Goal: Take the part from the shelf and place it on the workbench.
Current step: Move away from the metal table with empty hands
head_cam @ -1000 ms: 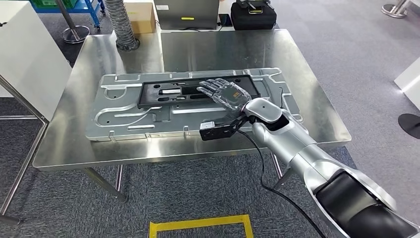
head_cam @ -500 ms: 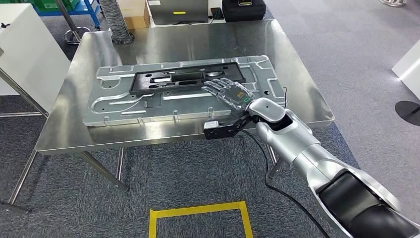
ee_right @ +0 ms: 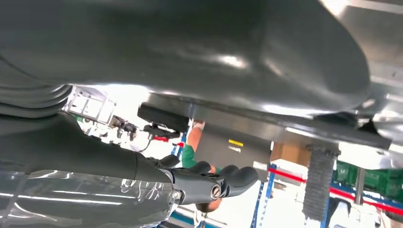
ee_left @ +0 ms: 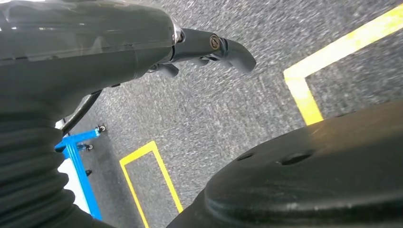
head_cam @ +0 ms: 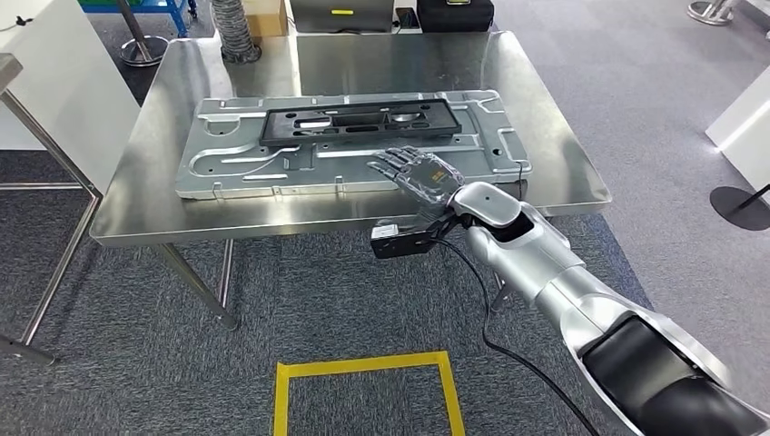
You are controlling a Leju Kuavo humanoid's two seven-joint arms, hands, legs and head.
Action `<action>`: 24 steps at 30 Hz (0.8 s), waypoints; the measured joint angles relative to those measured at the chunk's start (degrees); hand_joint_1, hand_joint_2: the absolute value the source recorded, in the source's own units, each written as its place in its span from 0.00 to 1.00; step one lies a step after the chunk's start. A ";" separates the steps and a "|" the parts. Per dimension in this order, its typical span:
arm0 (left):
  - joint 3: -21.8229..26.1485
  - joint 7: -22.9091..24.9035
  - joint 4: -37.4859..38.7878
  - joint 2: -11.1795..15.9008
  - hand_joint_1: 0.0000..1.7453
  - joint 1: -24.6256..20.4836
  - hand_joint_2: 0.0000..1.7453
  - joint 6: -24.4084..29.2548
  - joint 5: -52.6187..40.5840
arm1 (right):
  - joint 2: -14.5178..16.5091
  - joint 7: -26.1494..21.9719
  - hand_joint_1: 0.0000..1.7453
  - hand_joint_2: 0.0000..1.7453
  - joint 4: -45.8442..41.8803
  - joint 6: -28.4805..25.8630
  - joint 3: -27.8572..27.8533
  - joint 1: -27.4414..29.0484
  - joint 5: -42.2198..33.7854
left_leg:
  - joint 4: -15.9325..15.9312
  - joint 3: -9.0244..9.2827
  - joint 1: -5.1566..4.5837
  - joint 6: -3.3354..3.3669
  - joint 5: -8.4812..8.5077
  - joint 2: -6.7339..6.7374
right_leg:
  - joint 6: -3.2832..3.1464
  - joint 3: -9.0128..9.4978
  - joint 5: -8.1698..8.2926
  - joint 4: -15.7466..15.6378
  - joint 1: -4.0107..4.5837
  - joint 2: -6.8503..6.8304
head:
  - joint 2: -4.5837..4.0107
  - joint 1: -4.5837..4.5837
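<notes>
A black rectangular frame [head_cam: 359,123] lies flat on a large silver stamped panel [head_cam: 272,163], and both rest on the steel workbench [head_cam: 554,177]. My right hand [head_cam: 419,174] hovers palm down over the panel's near right edge, fingers spread, holding nothing. In the right wrist view the right hand [ee_right: 209,183] has its dark fingers loosely extended and empty, close to the shiny metal. My left hand [ee_left: 209,47] hangs over the grey carpet with nothing in it.
A yellow tape square [head_cam: 363,391] marks the carpet in front of the bench. A black cable [head_cam: 481,309] hangs from my right wrist. A white cabinet [head_cam: 64,91] stands at the left, a ribbed hose [head_cam: 231,27] and a dark case [head_cam: 454,11] at the far edge.
The whole picture has shifted: the camera has drawn back from the bench. Against the panel, my right hand has come off the black frame's right end back to the panel's near edge.
</notes>
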 joint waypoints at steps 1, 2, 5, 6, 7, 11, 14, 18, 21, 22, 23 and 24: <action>0.00 -0.04 0.00 0.00 0.00 -0.04 0.00 -0.01 0.00 | -0.04 0.04 0.00 0.00 0.02 -0.01 0.00 0.09 0.00 | 0.03 -0.82 -0.01 -0.05 0.61 -0.01 | 0.08 0.15 -0.14 1.67 -0.04 0.00 | 0.00 0.00; 0.00 -0.09 0.00 0.00 0.00 -0.09 0.00 -0.03 0.00 | -0.06 0.07 0.00 0.00 0.03 -0.02 0.00 0.15 0.01 | 0.05 -1.59 -0.03 -0.15 1.20 -0.01 | 0.04 1.35 0.80 1.28 -0.06 0.00 | 0.00 -0.01; 0.00 -0.14 0.00 -0.04 0.00 -0.22 0.00 -0.14 0.00 | -0.11 0.13 0.00 0.00 -0.02 -0.09 -0.01 -0.06 0.01 | 0.12 -3.20 -0.15 -0.66 2.78 -0.05 | -0.89 10.01 3.46 -9.74 0.18 0.10 | 0.00 0.00; 0.00 -0.14 0.00 -0.07 0.00 -0.25 0.00 -0.16 0.00 | -0.15 0.15 0.00 0.00 -0.04 -0.14 -0.02 -0.18 0.01 | 0.03 -3.37 -0.17 -0.94 3.27 -0.06 | -1.28 12.36 3.34 -13.21 0.37 0.15 | 0.00 0.00; 0.00 -0.15 0.00 -0.07 0.00 -0.27 0.00 -0.19 0.00 | -0.24 0.18 0.00 0.00 -0.06 -0.20 -0.03 -0.31 0.01 | -0.08 -3.43 -0.14 -1.26 3.74 -0.07 | -1.66 13.76 2.96 -15.52 0.57 0.20 | 0.00 0.00; 0.00 -0.30 0.00 0.07 0.00 -0.23 0.00 -0.32 -0.02 | -0.57 0.19 0.00 0.00 0.02 -0.36 -0.04 -0.49 -0.01 | 0.13 -4.10 -0.15 -2.52 3.57 -0.24 | -3.18 13.17 4.85 -17.35 0.40 -0.08 | 0.00 -0.01; 0.00 -0.42 0.00 0.16 0.00 -0.39 0.00 -0.40 -0.02 | -0.69 0.18 0.00 0.00 0.19 -0.64 -0.04 -0.46 -0.30 | 9.54 -7.09 -0.10 -2.91 -4.42 -0.26 | -3.79 11.07 7.06 -17.72 0.26 -0.22 | 0.00 -0.01; 0.00 -0.42 0.00 0.22 0.00 -0.43 0.00 -0.47 0.00 | -1.16 0.11 0.00 0.00 0.56 -1.53 -0.10 0.19 -1.09 | 14.46 -5.30 0.00 -3.40 -4.43 -0.26 | -3.36 7.87 9.12 -17.06 0.25 -0.19 | 0.00 -0.01; 0.00 -0.29 0.00 0.30 0.00 -0.06 0.00 -0.56 0.01 | -1.88 0.13 0.00 0.00 0.78 -2.42 -0.54 0.43 -1.61 | 3.55 2.58 0.06 -3.11 -3.22 -0.40 | -2.60 5.71 9.90 -15.60 0.29 -0.12 | 0.00 -0.02; 0.00 -0.28 0.00 0.31 0.00 0.02 0.00 -0.60 0.02 | -2.16 0.15 0.00 0.00 0.84 -2.75 -0.74 0.49 -1.74 | 1.46 3.81 -0.01 -2.78 -3.81 -0.53 | -2.27 5.29 10.12 -15.23 0.40 -0.10 | 0.00 -0.01; 0.00 -0.28 0.00 0.31 0.00 0.06 0.00 -0.62 0.03 | -2.45 0.16 0.00 0.00 0.91 -3.07 -0.91 0.63 -1.86 | 0.64 4.13 -0.17 -2.31 -4.19 -0.68 | -1.90 5.01 10.44 -15.09 0.47 -0.09 | 0.00 -0.01; 0.00 -0.30 0.00 0.30 0.00 0.06 0.00 -0.64 0.05 | -2.76 0.18 0.00 0.00 1.03 -3.37 -1.06 0.87 -1.97 | 0.54 3.77 -0.23 -1.73 -3.94 -0.77 | -1.49 4.91 10.82 -15.07 0.47 -0.10 | 0.00 -0.01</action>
